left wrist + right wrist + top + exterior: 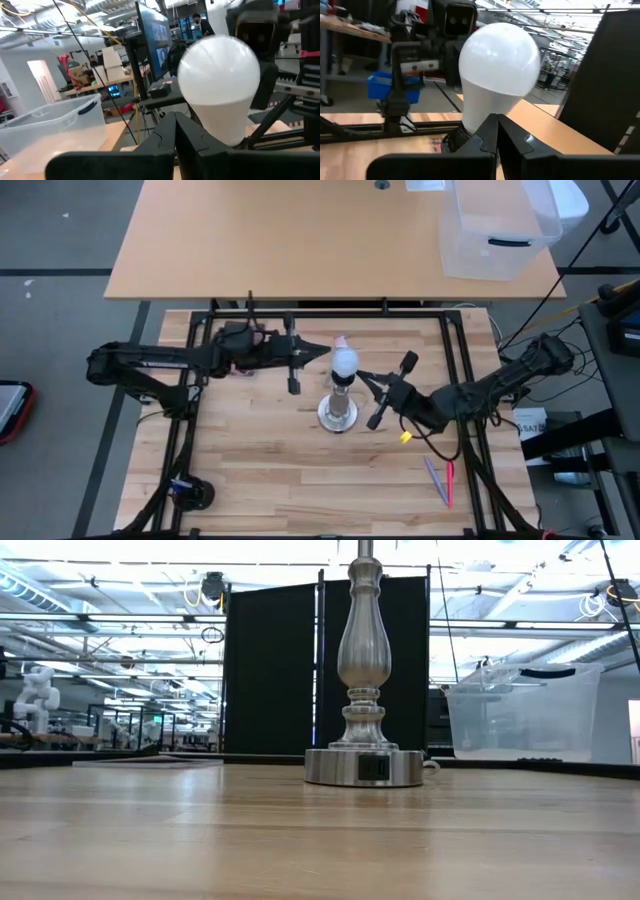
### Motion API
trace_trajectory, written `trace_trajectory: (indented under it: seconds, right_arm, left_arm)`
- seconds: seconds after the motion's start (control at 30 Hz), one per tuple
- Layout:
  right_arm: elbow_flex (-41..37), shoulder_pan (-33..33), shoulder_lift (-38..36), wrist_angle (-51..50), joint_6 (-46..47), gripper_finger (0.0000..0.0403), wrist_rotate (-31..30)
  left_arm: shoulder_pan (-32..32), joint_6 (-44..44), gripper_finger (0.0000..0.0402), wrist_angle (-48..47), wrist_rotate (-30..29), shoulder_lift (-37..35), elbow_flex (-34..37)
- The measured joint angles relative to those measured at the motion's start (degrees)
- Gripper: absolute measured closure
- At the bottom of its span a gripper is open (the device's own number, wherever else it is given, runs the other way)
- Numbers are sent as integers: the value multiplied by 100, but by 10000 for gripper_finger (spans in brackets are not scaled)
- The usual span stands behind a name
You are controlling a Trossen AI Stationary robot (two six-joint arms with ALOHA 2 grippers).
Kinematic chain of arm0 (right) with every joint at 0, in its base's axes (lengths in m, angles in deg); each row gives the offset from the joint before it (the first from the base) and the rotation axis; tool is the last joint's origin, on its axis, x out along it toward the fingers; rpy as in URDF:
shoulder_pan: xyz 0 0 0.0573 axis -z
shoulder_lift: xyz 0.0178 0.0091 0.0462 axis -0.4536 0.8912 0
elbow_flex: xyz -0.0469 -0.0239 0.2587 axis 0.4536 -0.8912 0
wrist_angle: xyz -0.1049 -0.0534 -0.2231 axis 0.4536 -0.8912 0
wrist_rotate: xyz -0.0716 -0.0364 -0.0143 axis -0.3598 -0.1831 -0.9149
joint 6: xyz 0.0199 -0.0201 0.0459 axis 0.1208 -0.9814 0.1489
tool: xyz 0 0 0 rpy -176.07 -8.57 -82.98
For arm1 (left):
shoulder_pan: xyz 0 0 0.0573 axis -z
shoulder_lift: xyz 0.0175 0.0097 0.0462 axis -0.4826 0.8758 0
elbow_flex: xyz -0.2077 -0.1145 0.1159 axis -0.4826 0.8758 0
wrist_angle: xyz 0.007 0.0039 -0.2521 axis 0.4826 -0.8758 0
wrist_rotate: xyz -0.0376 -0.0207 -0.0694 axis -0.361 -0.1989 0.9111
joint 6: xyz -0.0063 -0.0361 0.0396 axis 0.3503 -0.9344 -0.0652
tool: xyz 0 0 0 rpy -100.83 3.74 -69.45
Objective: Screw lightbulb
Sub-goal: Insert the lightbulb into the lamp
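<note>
The lightbulb (344,361), with a frosted white globe, stands upright with its base in the dark socket (451,141) on top of the silvery stand (338,413) at the table's middle. In the low view only the stand's column and round base (363,768) show. My left gripper (326,353) is shut, its tips right at the bulb's left side (220,125). My right gripper (362,377) is shut, its tips right at the bulb's neck (482,107) from the right. My left gripper points level from the table's left just past the bulb's far side; I cannot tell whether it touches. My right gripper points level from the table's right at the bulb's neck (475,117); I cannot tell whether it touches.
A small pink-tipped wrapper (341,340) lies just beyond the bulb. A yellow tag is on my right arm's cable, and pens (441,481) lie at the near right. A clear bin (497,230) stands on the far table. A black frame (330,311) runs around the work table.
</note>
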Motion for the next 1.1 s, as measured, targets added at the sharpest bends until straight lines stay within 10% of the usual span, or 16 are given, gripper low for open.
trace_trajectory:
  seconds: [0.3, 1.1]
  right_arm:
    - [0, -13, -9, 193, -320, 403, -684]
    - [7, 761, -15, 894, -585, 403, 452]
  left_arm:
    - [443, 196, 399, -164, 159, -267, 0]
    - [590, 146, 399, 665, 34, 271, 0]
